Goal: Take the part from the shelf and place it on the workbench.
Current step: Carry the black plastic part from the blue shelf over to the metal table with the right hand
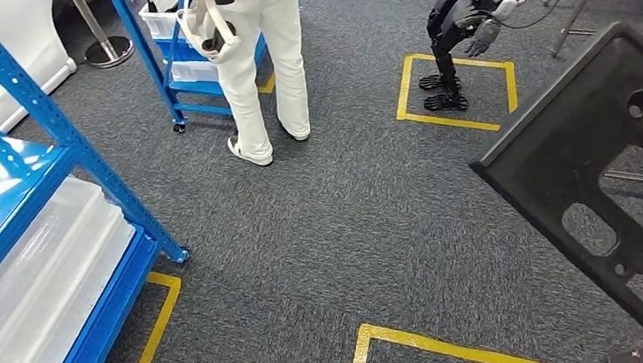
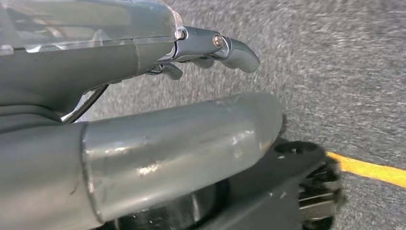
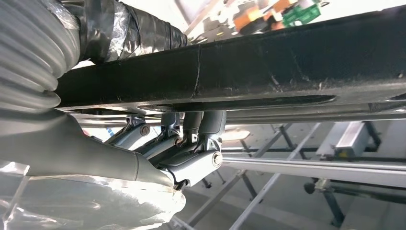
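The part [image 1: 606, 172], a large black plastic frame, hung tilted at the right of the head view, off the blue shelf [image 1: 24, 174] at far left. The left hand [image 2: 158, 143] hung open, fingers apart. The right hand [image 3: 177, 148] clamped its underside; held one-handed, it might swing or slip while walking.

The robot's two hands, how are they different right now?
The right hand has its fingers curled up against the black part, gripping it; the left hand holds nothing, with fingers stretched out and apart. Behind the right hand are metal frames; behind the left hand is grey carpet with a yellow line. Both are grey with silvery grey fingers.
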`<state>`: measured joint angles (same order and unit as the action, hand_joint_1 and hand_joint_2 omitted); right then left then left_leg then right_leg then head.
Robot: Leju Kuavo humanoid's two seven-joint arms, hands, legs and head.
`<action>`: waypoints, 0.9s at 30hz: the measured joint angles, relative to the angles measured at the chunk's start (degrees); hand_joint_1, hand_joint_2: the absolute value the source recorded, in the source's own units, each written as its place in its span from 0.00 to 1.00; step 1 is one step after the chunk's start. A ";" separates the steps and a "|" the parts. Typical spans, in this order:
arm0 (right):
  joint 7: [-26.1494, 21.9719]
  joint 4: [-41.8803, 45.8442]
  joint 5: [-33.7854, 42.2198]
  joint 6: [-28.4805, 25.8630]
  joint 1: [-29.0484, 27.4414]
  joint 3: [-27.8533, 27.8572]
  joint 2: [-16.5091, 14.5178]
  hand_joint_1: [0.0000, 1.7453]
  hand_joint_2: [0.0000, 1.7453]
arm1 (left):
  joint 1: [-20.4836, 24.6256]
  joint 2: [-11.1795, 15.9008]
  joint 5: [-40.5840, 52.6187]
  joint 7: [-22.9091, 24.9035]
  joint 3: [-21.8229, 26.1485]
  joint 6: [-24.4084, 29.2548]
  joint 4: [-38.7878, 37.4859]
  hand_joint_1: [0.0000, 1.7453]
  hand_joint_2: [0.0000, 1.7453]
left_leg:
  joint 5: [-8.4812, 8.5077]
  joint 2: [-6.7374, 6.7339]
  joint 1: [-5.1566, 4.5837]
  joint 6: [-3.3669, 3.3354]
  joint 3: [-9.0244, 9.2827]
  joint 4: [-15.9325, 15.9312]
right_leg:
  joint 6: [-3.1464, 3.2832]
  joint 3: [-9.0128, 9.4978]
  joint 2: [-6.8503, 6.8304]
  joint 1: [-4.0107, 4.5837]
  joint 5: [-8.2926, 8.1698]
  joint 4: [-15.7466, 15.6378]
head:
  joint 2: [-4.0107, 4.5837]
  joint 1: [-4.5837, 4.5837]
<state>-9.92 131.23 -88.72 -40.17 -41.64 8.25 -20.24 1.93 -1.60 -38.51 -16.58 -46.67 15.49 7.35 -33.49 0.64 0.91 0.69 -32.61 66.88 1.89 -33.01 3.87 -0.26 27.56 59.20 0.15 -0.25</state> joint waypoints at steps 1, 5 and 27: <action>-0.56 -0.54 -0.26 0.00 -0.18 -0.27 0.00 1.00 1.00 | -0.01 0.04 -0.17 0.03 -0.21 -0.04 -0.01 0.00 0.00 | 1.78 1.32 0.09 -0.07 1.41 -3.63 | -0.26 -0.07 0.74 0.02 0.18 0.37 | 0.00 -0.01; -4.25 -3.93 -1.09 0.00 -0.86 -1.88 0.00 1.00 1.00 | 0.25 0.16 -0.64 0.11 -0.90 -0.35 -0.03 0.00 0.00 | 2.93 3.20 0.02 -1.02 3.10 -8.28 | -1.69 -1.07 3.29 -0.17 0.02 0.97 | 0.00 -0.03; -5.93 -14.92 -1.32 -0.02 -0.42 -6.66 0.48 1.00 1.00 | 0.82 0.37 -0.58 0.22 -3.33 -0.69 -0.03 0.00 0.00 | -5.17 -0.88 -0.29 -0.10 -2.03 5.68 | 0.40 0.72 -2.74 0.24 -0.31 -1.42 | 0.00 -0.13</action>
<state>-15.85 116.31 -90.03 -40.20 -42.07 1.59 -19.76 2.75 -1.23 -39.09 -16.36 -50.00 14.80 7.32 -38.66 -0.24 0.62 0.59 -34.65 72.55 2.29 -32.29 1.13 -0.02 27.25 57.78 0.15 -0.38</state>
